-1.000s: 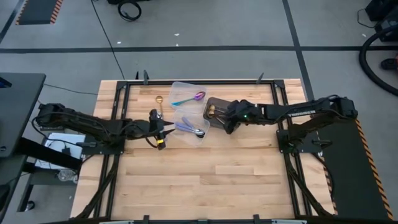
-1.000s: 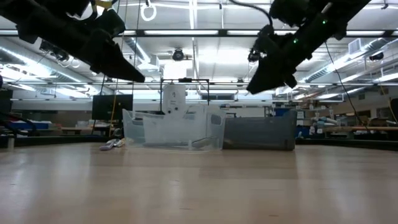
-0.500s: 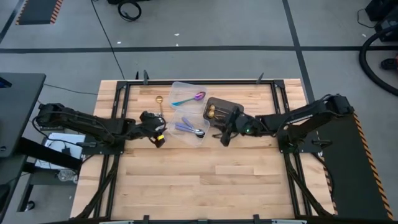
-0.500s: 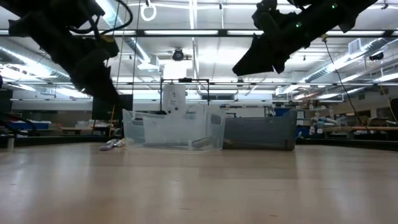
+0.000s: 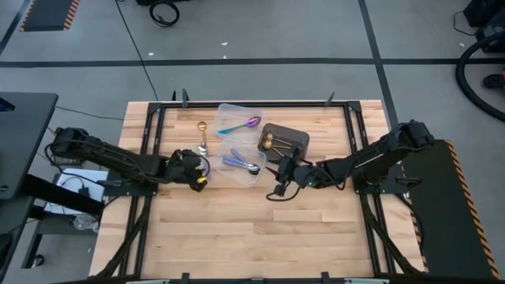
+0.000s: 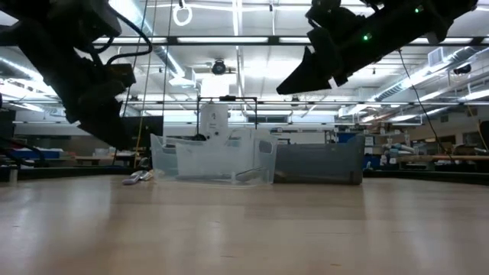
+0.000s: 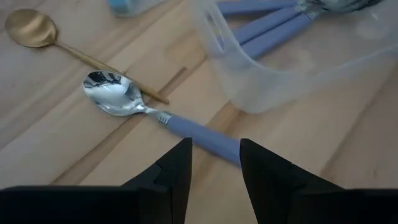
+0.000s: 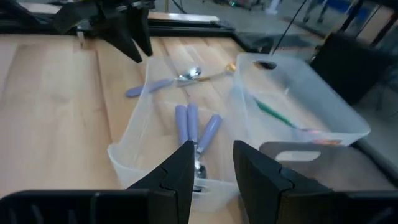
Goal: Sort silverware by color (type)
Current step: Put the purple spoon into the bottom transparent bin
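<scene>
A silver spoon with a lavender handle point(image 7: 155, 115) lies flat on the table, left of the clear tubs, its bowl beside a gold spoon point(image 7: 37, 28) point(image 5: 202, 128). My left gripper point(image 7: 214, 162) point(image 5: 199, 164) hangs open just above the lavender handle's end, a finger on either side, tips clear of the table point(image 6: 122, 137). My right gripper point(image 5: 276, 175) point(image 8: 208, 162) is open and holds nothing. It hangs high point(image 6: 286, 84), right of the near clear tub point(image 5: 243, 162), where more lavender-handled spoons point(image 8: 193, 134) lie.
The far clear tub point(image 5: 237, 118) holds a teal-handled purple spoon point(image 8: 280, 115). A dark bin point(image 5: 284, 140) with gold spoons stands right of the tubs. The near half of the wooden table point(image 5: 252, 229) is bare. Dark frame rails run along the table's edges.
My left gripper has sunk toward the table and rolled, tipping down over the lavender-handled spoon. My right gripper has swung from over the dark bin toward the table's near edge, rolling as it went. Both stay open. No spoon has moved.
</scene>
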You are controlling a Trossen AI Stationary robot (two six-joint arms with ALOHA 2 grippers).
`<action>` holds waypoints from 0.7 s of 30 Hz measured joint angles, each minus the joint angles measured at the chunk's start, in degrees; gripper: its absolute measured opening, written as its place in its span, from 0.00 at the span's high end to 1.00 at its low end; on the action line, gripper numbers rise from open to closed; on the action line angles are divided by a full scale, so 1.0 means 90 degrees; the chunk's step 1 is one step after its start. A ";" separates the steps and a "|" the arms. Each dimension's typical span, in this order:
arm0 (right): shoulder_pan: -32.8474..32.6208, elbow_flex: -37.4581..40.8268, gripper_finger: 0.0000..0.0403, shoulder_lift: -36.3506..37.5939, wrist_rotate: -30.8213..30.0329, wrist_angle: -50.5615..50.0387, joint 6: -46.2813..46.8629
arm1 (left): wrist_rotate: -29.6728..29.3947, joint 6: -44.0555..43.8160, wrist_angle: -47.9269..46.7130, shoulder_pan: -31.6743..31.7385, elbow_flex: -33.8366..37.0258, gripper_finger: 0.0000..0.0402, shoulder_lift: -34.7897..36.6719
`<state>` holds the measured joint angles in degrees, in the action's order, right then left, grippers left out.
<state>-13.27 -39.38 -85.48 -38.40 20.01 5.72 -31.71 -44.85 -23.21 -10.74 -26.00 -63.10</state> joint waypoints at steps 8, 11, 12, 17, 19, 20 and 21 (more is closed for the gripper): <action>-0.0239 -0.0002 0.70 -0.0075 -0.0280 0.0588 -0.1142 | -0.0496 -0.0655 0.0093 0.0083 0.0002 0.65 -0.0841; -0.0236 -0.0002 0.70 -0.0075 -0.0272 0.0579 -0.1157 | -0.0979 -0.0666 0.0417 0.0109 0.0002 0.65 -0.1114; -0.0234 -0.0002 0.70 -0.0075 -0.0241 0.0558 -0.1149 | -0.1068 -0.0683 0.0586 0.0109 0.0002 0.65 -0.1198; -0.0263 -0.0002 0.70 -0.0075 -0.0074 0.0518 -0.1142 | -0.1162 -0.0985 0.0974 0.0190 0.0000 0.65 -0.1454; -0.0268 -0.0002 0.70 -0.0075 -0.0076 0.0492 -0.1144 | -0.1158 -0.1003 0.0996 0.0189 0.0002 0.65 -0.1518; -0.0268 -0.0002 0.70 -0.0075 -0.0074 0.0488 -0.1143 | -0.1150 -0.1040 0.1042 0.0189 0.0002 0.65 -0.1546; -0.0268 -0.0002 0.70 -0.0075 -0.0071 0.0486 -0.1135 | -0.1148 -0.1112 0.1037 0.0188 0.0002 0.65 -0.1546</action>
<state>-15.68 -39.40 -86.15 -39.04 24.38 -4.50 -42.03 -54.86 -13.88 -9.05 -25.98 -77.02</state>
